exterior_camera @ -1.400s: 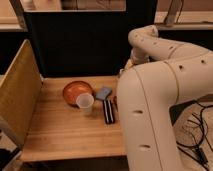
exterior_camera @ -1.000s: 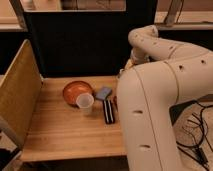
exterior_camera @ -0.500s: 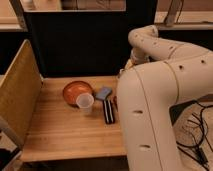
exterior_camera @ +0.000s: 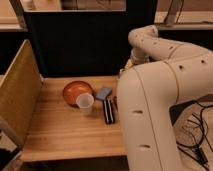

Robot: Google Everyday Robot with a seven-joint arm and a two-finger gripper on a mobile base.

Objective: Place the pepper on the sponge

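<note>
The sponge (exterior_camera: 103, 93), a small flat light blue-grey pad, lies on the wooden table (exterior_camera: 65, 130) just right of the orange bowl (exterior_camera: 75, 91). A small reddish shape (exterior_camera: 115, 102) peeks out at the edge of the arm, right of the sponge; it may be the pepper, mostly hidden. My big white arm (exterior_camera: 155, 100) fills the right side of the view. It bends down behind itself near the table's right end, and my gripper is hidden behind it, open.
A translucent plastic cup (exterior_camera: 85, 102) stands in front of the bowl. A long black ribbed bar (exterior_camera: 108, 111) lies beside the cup. A tall perforated wooden panel (exterior_camera: 17, 95) walls the table's left side, and a dark panel (exterior_camera: 80, 45) backs it.
</note>
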